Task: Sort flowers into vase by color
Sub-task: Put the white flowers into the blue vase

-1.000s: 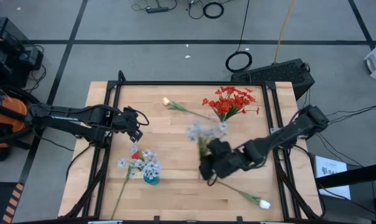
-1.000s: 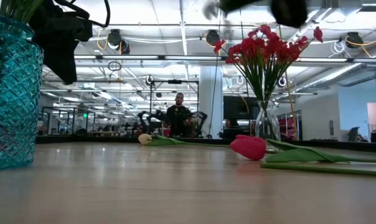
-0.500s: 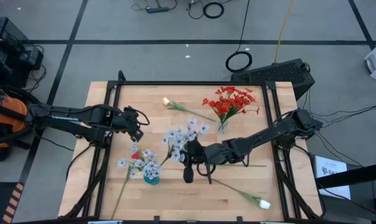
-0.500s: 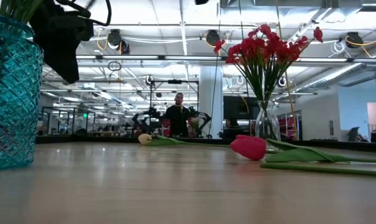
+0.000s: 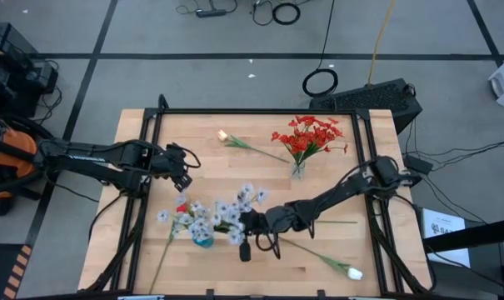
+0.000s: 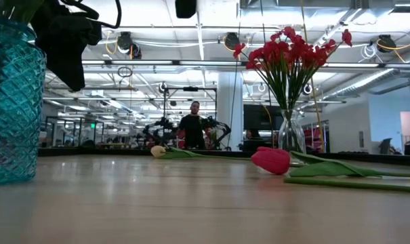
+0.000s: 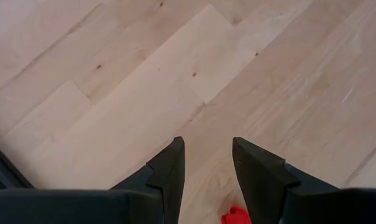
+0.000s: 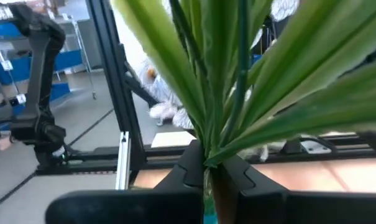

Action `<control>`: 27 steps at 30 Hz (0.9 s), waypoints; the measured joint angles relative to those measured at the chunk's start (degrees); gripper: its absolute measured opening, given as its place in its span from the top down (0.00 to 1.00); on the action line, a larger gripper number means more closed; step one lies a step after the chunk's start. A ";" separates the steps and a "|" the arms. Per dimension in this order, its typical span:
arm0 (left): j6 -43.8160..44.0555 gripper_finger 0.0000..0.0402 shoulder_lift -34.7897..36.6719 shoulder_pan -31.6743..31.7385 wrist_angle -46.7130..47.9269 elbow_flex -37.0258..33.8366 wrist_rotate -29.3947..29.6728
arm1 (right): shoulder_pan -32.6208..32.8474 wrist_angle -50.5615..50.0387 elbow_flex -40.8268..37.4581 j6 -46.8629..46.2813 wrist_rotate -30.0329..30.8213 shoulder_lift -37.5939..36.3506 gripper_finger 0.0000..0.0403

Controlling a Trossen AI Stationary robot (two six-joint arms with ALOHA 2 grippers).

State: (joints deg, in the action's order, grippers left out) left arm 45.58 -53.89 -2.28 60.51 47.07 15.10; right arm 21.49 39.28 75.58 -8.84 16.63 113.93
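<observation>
My right gripper [image 5: 245, 223] [image 8: 211, 168] is shut on a pale blue-white spray [image 5: 239, 202], held just right of the teal vase [image 5: 202, 241] [image 6: 11, 102], which has pale sprays in it. Red blossom clusters [image 5: 310, 133] [image 6: 289, 51] stand in a clear vase [image 5: 297, 170]. One red tulip [image 5: 182, 206] lies beside the teal vase; another [image 6: 271, 160] lies on the wood, hidden under my right arm in the high view. A cream tulip [image 5: 222, 135] lies far back and a white one [image 5: 351, 272] near right. My left gripper [image 5: 183, 173] [image 7: 205, 165] hangs open over bare wood. My right gripper pinches the spray's bundled green stem [image 8: 207, 158] between its two fingers, just below where the long leaves fan out. The fingers lie about level and come from the table's right. The spray is lifted clear, its blossoms beyond the fingertips toward the teal vase.
A black frame [image 5: 156, 133] runs around the wooden table top. Bare wood lies between the two vases and along the near edge. In the low view, a person stands in the room far behind the table.
My right gripper has carried the spray toward the table's left edge and a little higher, up to the teal vase, rolling and tipping toward level as it went. The blossoms have come from near the clear vase over to the sprays in the teal vase.
</observation>
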 joint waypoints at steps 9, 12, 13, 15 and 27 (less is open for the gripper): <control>-0.01 0.65 0.00 0.01 0.04 0.00 -1.24 | -0.56 -15.08 8.37 3.76 1.17 0.63 1.00; -0.01 0.65 0.00 0.00 0.04 0.00 -1.26 | -1.09 -19.37 10.44 3.78 0.82 0.63 1.00; 0.00 0.65 0.00 0.00 0.04 0.00 -1.27 | -1.24 -20.18 10.75 3.79 0.59 0.63 1.00; 0.00 0.65 0.00 0.02 0.02 0.00 -1.25 | -1.60 -21.34 11.18 3.88 -0.32 0.63 1.00; 0.14 0.65 0.00 0.01 -0.03 0.00 -1.23 | -3.13 -27.35 11.22 3.90 -1.97 0.61 1.00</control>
State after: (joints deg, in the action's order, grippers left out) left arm 45.73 -53.89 -2.27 60.48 47.07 13.87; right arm 18.36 11.93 86.80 -4.94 14.66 114.54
